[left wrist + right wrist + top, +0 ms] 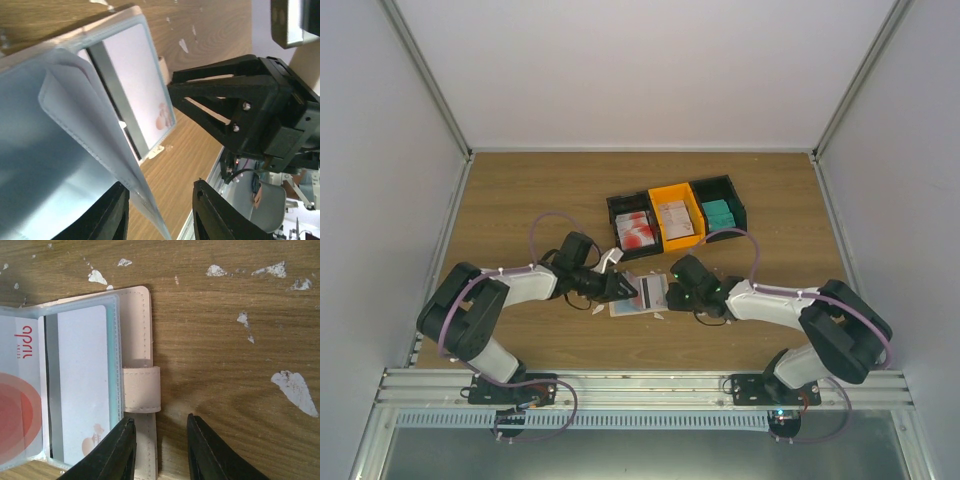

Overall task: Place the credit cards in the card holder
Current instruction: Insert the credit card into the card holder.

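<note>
Both tools are released; the left tool (160, 192) has its black fingers apart, with the clear plastic pocket leaf (75, 125) of the small beige folding card holder (136, 315) hanging between them, against one finger; the right tool (161, 422) is parted low over the wooden desk (540, 190), one finger just beside the holder's snap tab (142, 389), clamping nothing; the holder lies open on the desk between the two tools, a pale card with a grey stripe (82, 380) and a red-and-white card (17, 405) in its clear pockets; small white scraps (295, 390) lie around it; farther back stand three joined bins; a black bin (612, 225) holds red-and-white cards (636, 230), an orange bin (670, 190) pale cards (676, 218), a second black bin (718, 183) teal cards (718, 212).
</note>
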